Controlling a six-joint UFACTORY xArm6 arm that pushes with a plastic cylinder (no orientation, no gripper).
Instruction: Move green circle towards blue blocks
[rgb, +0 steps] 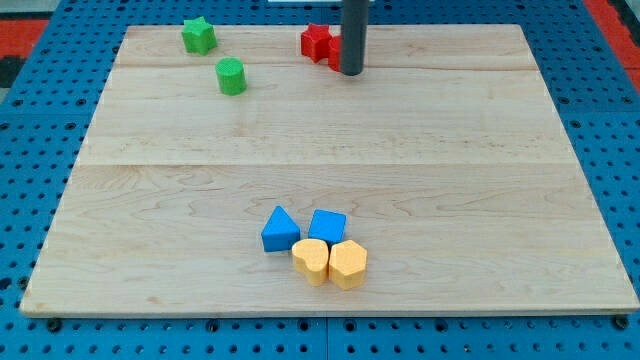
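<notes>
The green circle (232, 76) sits near the view's top left on the wooden board (330, 140). A green star (198, 36) lies above and left of it. The blue triangle (279, 230) and the blue cube (327, 227) sit side by side near the view's bottom centre. My tip (351, 72) is at the view's top centre, well to the right of the green circle and apart from it. It stands just in front of the red blocks.
A red star (317, 42) and another red block (335, 52), partly hidden behind the rod, sit at the top centre. Two yellow blocks (311, 261) (348, 264) touch the blue blocks from below. Blue pegboard surrounds the board.
</notes>
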